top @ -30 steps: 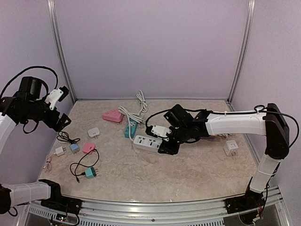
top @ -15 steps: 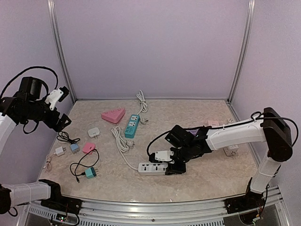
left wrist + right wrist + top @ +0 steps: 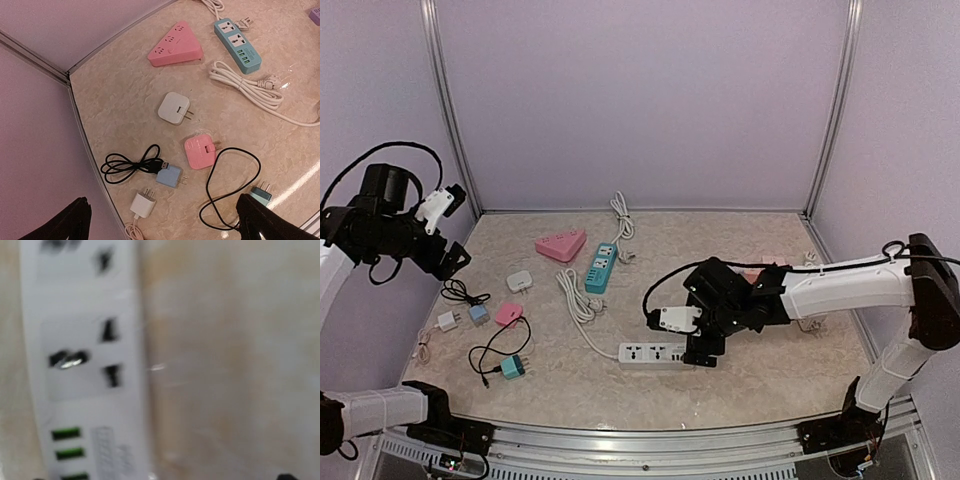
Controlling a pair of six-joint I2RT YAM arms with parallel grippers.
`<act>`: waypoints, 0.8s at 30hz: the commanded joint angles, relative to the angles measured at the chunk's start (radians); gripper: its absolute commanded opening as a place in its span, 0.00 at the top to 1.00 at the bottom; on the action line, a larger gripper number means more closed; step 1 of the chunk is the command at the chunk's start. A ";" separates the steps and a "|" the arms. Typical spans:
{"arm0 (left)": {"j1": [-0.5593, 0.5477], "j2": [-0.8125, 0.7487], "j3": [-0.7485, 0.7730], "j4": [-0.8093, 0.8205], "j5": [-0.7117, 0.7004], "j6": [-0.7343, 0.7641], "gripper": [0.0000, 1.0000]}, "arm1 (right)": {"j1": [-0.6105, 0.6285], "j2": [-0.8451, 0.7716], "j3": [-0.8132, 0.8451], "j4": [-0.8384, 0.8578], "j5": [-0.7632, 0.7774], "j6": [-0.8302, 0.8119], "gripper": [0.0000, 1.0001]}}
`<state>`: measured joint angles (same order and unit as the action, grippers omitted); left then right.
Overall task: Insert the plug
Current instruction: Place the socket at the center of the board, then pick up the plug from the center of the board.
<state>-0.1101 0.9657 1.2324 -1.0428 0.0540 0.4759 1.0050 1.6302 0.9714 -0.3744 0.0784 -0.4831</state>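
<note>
The white power strip (image 3: 653, 352) lies flat near the table's front middle, and its sockets and green USB ports (image 3: 66, 452) fill the left of the blurred right wrist view. My right gripper (image 3: 704, 352) hovers at its right end, open and holding nothing. Loose plugs lie at the left: a white square one (image 3: 174, 107), a pink one (image 3: 201, 151), a blue one (image 3: 170, 176), a white charger (image 3: 143, 205) and a teal one (image 3: 260, 192). My left gripper (image 3: 162, 212) hangs high over them, open and empty.
A teal power strip (image 3: 601, 265) and a pink triangular socket block (image 3: 561, 244) lie toward the back. The white strip's coiled cord (image 3: 576, 300) runs between them. A black USB cable (image 3: 127, 164) and a looped black cord (image 3: 235, 185) lie among the plugs.
My right gripper carried the white power strip from mid-table toward the front edge, set it down and opened. The left arm has not moved.
</note>
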 commanded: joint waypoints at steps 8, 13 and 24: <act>0.010 -0.020 -0.030 0.004 0.033 0.005 0.01 | -0.293 -0.108 0.327 -0.538 0.400 0.865 0.03; 0.004 -0.031 -0.036 0.003 0.037 0.010 0.01 | -0.447 -0.218 0.188 -0.625 0.391 0.979 0.01; -0.010 -0.054 -0.038 -0.004 0.042 0.014 0.01 | -0.833 -0.196 -0.005 -0.456 0.103 0.868 0.00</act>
<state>-0.1139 0.9264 1.2060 -1.0416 0.0761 0.4801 0.2367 1.3712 0.9798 -0.8940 0.2989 0.4129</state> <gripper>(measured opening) 0.988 0.995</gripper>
